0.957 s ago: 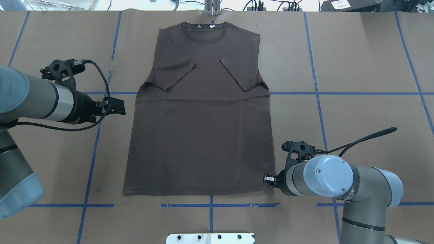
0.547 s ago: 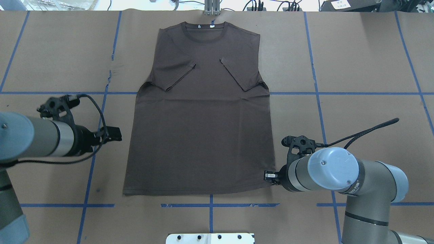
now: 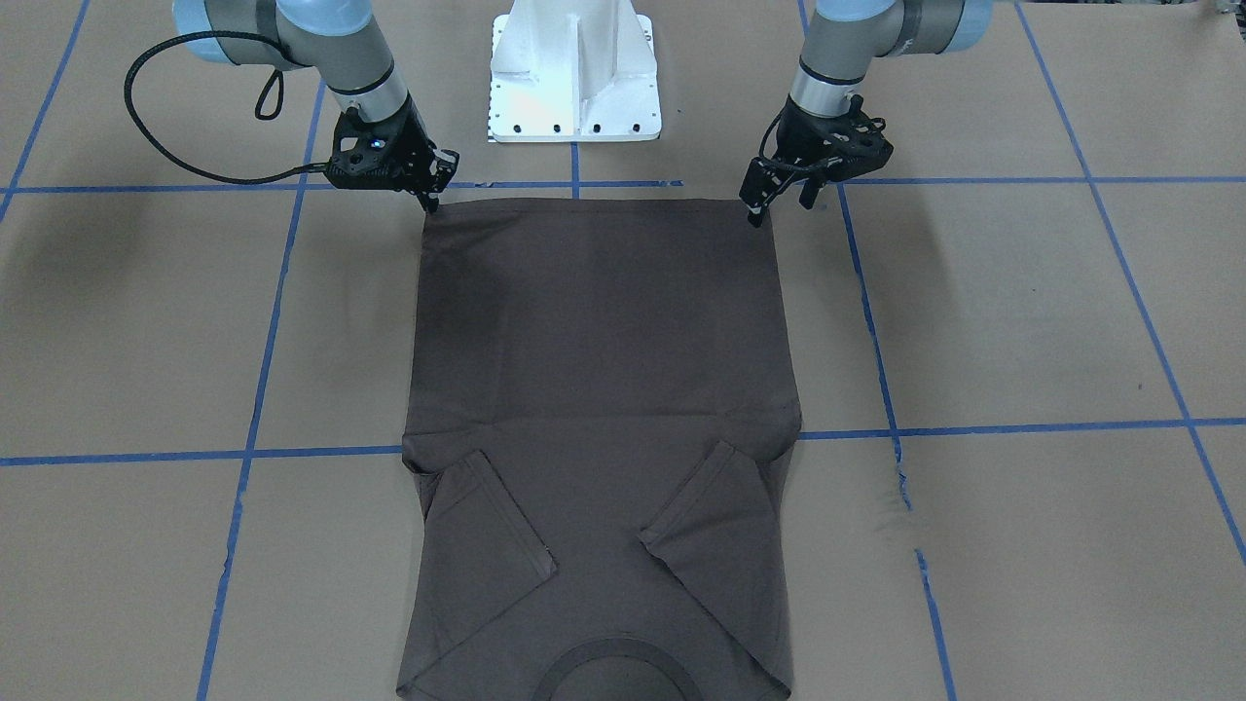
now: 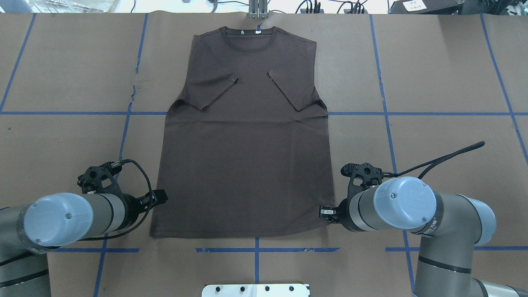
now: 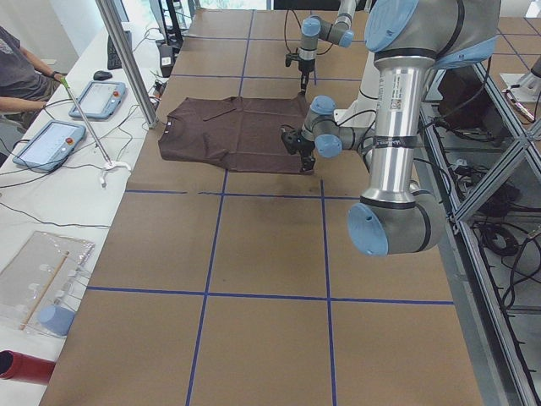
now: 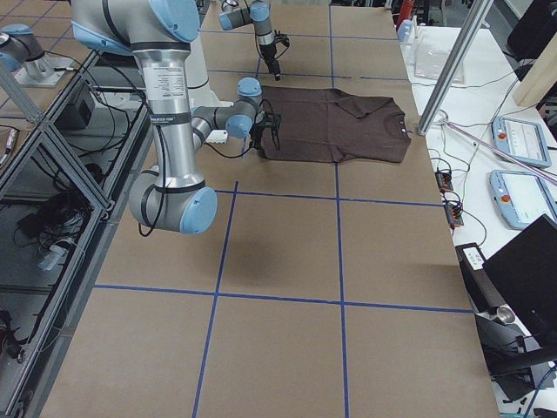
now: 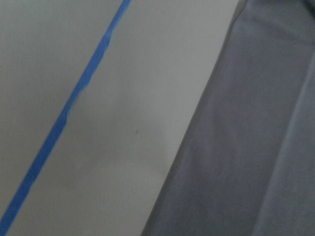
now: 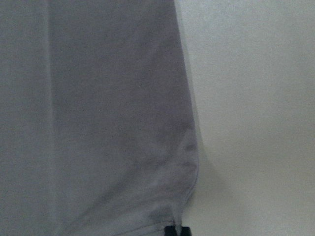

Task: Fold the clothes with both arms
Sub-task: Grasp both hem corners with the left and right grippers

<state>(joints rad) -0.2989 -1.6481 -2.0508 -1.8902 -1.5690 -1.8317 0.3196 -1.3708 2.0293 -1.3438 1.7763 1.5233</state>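
The dark brown T-shirt (image 4: 247, 156) lies flat on the brown paper, sleeves folded inward, collar at the far edge and hem nearest the robot. My left gripper (image 4: 161, 197) stands open just outside the hem's left corner; in the front-facing view the left gripper (image 3: 766, 206) points down at that corner. The left wrist view shows only the T-shirt's (image 7: 256, 147) side edge, no fingers. My right gripper (image 4: 324, 213) (image 3: 429, 202) is shut on the hem's right corner. In the right wrist view the T-shirt (image 8: 98, 123) puckers toward the right gripper (image 8: 176, 230).
The white pedestal base (image 3: 574, 78) stands behind the hem. Blue tape lines (image 4: 255, 249) grid the paper. A metal post (image 4: 258, 10) rises beyond the collar. A seated person (image 5: 17, 68) and tablets (image 5: 51, 139) are at a side bench.
My left arm swept back toward the robot along the shirt's left side, from sleeve level down to the hem corner. The right gripper stayed at the right hem corner, shifting only slightly.
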